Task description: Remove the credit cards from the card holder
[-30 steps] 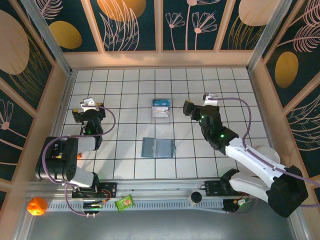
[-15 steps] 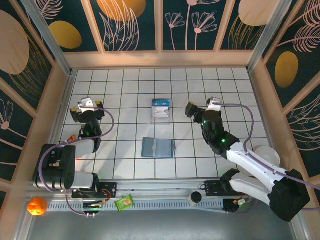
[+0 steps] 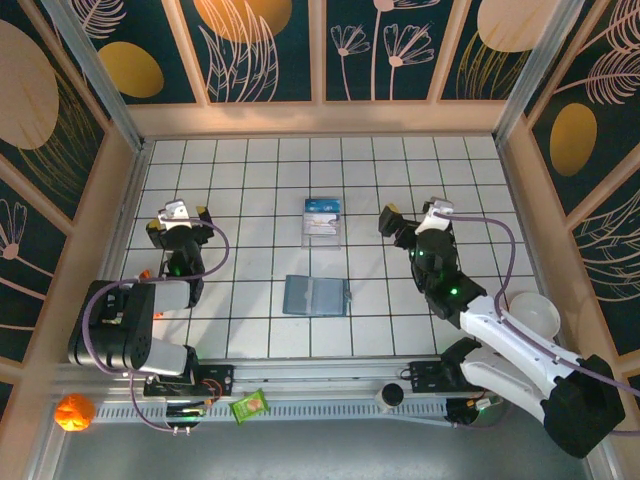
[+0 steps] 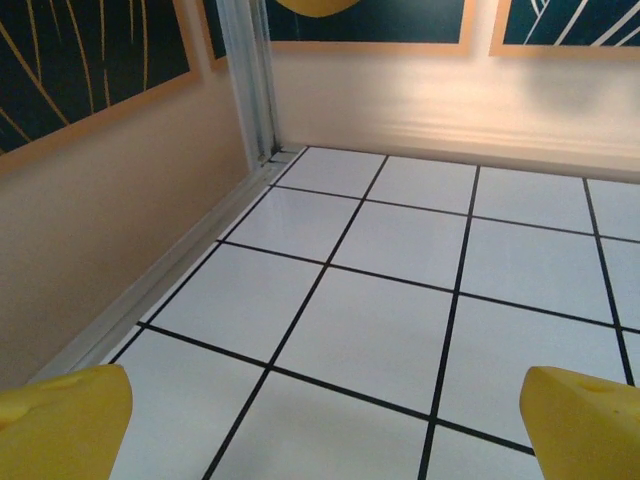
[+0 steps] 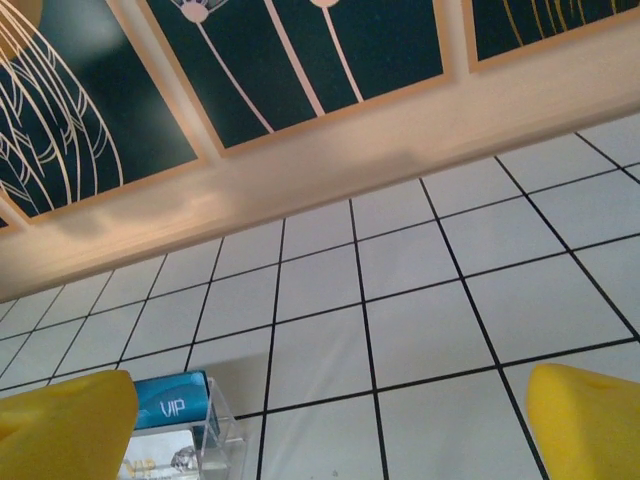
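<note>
The card holder is a flat teal blue-grey wallet lying open on the white tiled floor, near the front centre. No card can be made out on it from above. My left gripper is far to its left, near the left wall, and it is open; its yellow fingertips stand wide apart over bare tile with nothing between them. My right gripper is to the holder's upper right and is also open, with its yellow fingertips spread and nothing between them.
A clear plastic case with a blue "VIP" insert lies behind the holder. A white bowl sits at the right wall. An orange ball and a green packet lie on the front rail. Walls enclose the floor.
My right gripper has drawn back to the right, away from the clear case. The left gripper has hardly shifted. The card holder has not moved.
</note>
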Robot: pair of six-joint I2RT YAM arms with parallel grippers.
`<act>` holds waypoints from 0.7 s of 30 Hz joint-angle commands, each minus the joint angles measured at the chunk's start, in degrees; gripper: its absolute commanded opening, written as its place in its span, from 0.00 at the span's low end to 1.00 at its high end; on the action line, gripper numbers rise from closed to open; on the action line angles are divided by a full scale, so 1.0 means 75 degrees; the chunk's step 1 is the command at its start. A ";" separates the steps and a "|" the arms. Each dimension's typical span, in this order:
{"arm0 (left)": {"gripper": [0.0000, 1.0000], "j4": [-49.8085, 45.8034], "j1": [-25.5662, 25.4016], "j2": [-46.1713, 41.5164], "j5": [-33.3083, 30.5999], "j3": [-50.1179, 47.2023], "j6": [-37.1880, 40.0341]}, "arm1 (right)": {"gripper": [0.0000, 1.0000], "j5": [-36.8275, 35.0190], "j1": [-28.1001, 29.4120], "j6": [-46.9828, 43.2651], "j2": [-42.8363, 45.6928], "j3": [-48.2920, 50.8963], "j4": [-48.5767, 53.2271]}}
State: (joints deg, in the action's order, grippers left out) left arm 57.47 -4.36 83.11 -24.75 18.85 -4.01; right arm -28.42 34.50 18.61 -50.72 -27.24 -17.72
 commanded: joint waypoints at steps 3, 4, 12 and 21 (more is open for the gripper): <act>0.99 0.0759 0.0072 0.0385 0.0635 0.0025 -0.0110 | 0.99 0.0478 -0.0215 -0.0635 0.0167 0.0090 -0.0661; 0.99 0.1062 0.0077 0.0313 0.0671 -0.0206 -0.0127 | 0.99 0.0540 -0.0271 -0.0663 0.0218 0.0124 -0.0709; 0.99 0.2414 0.0124 0.0539 0.0494 -0.0892 -0.0235 | 0.99 0.0652 -0.0743 -0.1659 0.1078 0.1263 -0.2367; 0.99 0.2470 0.0123 0.0537 0.0476 -0.0908 -0.0229 | 0.99 0.1267 -0.3374 -0.1897 -0.0151 0.1859 -0.3678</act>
State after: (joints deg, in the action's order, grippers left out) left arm 73.76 -3.84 87.44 -21.23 11.38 -4.78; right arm -20.69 12.93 5.19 -49.10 -14.72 -39.42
